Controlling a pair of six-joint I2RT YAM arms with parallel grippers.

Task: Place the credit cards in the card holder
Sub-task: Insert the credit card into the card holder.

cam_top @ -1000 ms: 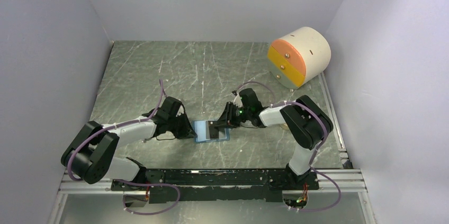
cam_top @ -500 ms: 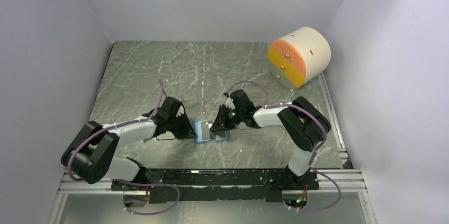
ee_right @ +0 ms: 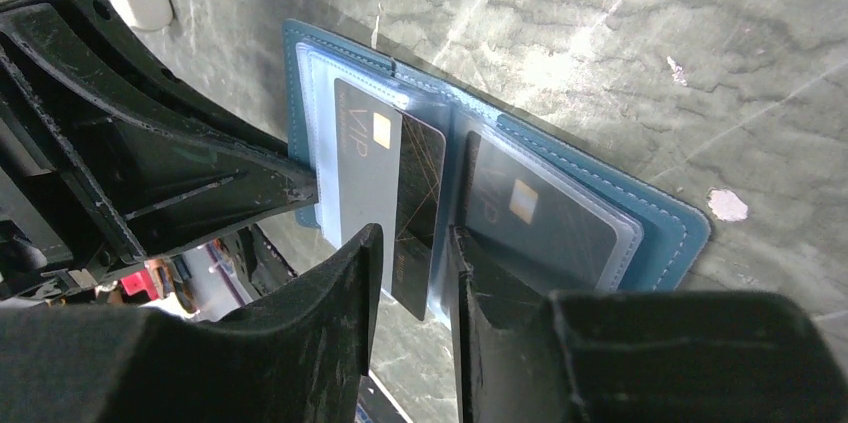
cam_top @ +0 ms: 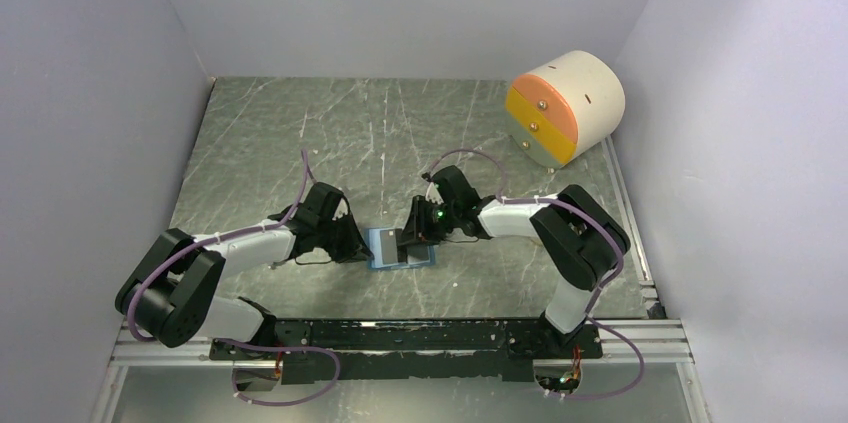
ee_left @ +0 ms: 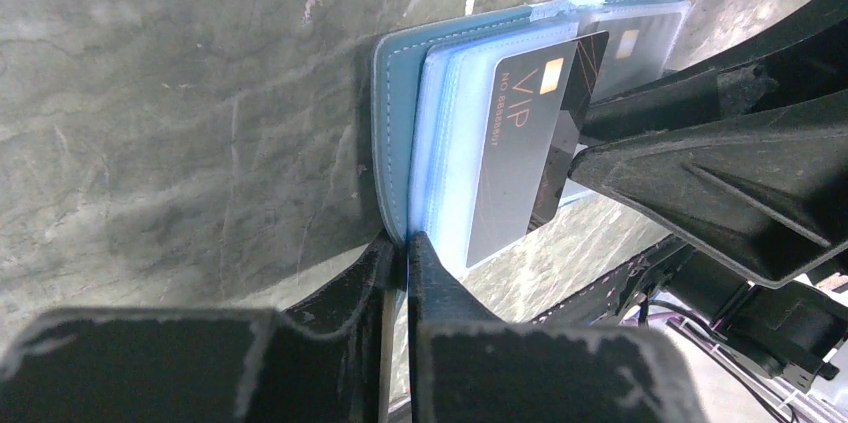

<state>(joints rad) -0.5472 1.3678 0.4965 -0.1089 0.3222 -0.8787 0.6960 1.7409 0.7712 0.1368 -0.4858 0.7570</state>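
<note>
The blue card holder (cam_top: pixel 385 247) lies open on the table between both grippers, its clear sleeves up. My left gripper (cam_top: pixel 362 246) is shut on the holder's left cover edge (ee_left: pixel 392 123), the tips pinching it (ee_left: pixel 405 243). A black VIP credit card (ee_right: pixel 385 173) sits partly inside the left sleeve, with its near end sticking out; it also shows in the left wrist view (ee_left: pixel 520 158). My right gripper (ee_right: pixel 412 243) is a little open, its fingers standing on either side of that card's near end. A second dark card (ee_right: pixel 540 213) sits in the right sleeve.
A big cream drum with orange-yellow drawers (cam_top: pixel 565 105) stands at the back right by the wall. Grey walls close in the table on the left, back and right. A metal rail (cam_top: pixel 400 335) runs along the near edge.
My right gripper has moved a little left over the holder, and the black card now sits further into the left sleeve. The left gripper and the holder have stayed in place.
</note>
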